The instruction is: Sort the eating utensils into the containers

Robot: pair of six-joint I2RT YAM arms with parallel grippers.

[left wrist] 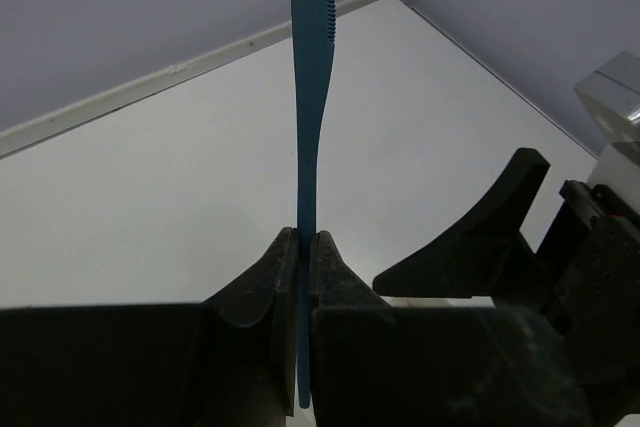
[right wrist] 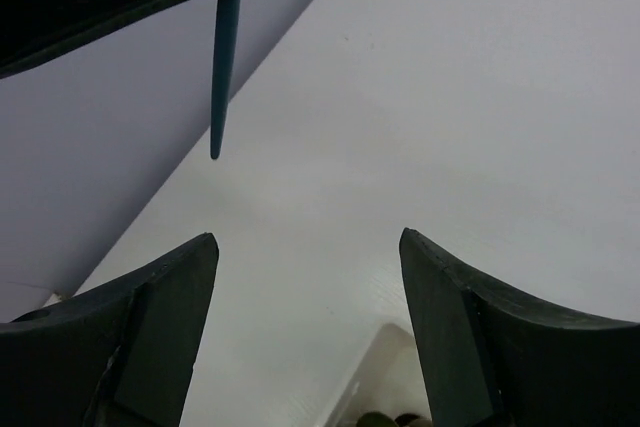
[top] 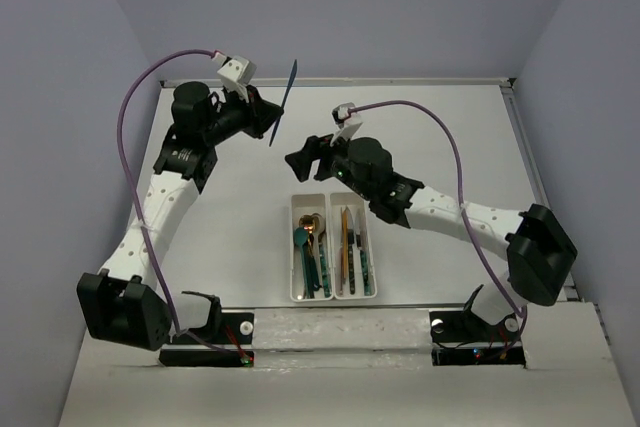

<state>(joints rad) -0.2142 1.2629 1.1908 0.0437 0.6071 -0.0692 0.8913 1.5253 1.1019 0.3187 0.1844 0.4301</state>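
Clamping a blue plastic knife (left wrist: 312,97) by its handle, the left gripper (left wrist: 305,242) has its 2 fingers pressed flat on either side, and the serrated blade stands up away from it. From overhead, this knife is in the air above the far left part of the white table (top: 230,217), tilted and touching nothing else.

The right gripper (right wrist: 305,247) is spread wide with nothing between its fingers. It hovers just beyond the far end of the white tray (top: 333,297), facing the left gripper, and its own camera sees the knife's handle tip hanging ahead.

The tray sits at the table's near middle, with 2 long bins side by side. The left bin (top: 294,257) holds spoons, among them a teal spoon (top: 300,240) and a copper spoon (top: 311,223). The right bin (top: 374,257) holds knives lying lengthwise, including an orange knife (top: 344,242).
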